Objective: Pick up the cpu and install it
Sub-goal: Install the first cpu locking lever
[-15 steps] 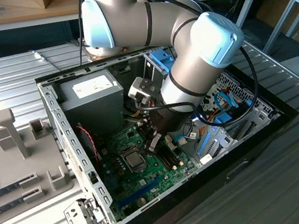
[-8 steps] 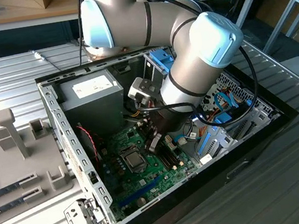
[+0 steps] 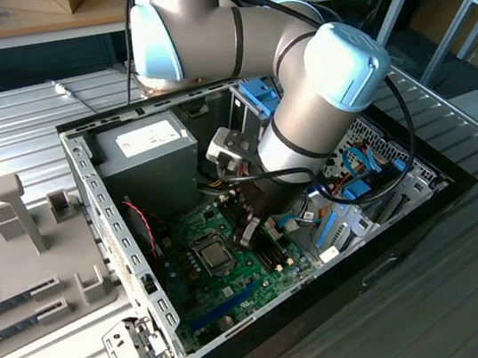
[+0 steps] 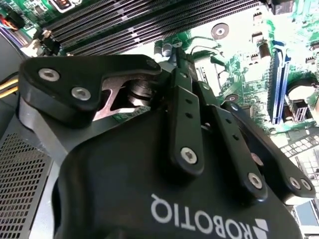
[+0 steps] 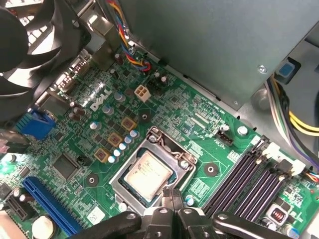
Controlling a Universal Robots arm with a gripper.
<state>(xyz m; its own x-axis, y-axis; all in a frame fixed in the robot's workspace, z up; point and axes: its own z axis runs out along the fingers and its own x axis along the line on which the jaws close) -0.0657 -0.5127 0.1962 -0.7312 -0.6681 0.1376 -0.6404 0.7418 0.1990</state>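
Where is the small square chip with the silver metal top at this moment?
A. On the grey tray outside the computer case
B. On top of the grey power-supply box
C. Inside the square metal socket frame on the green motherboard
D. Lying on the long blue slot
C: in the first wrist view, the small square chip with the silver metal top lies inside the square metal socket frame on the green motherboard, with the hand next to it.

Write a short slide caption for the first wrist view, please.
The cpu sits inside the socket frame on the green motherboard.
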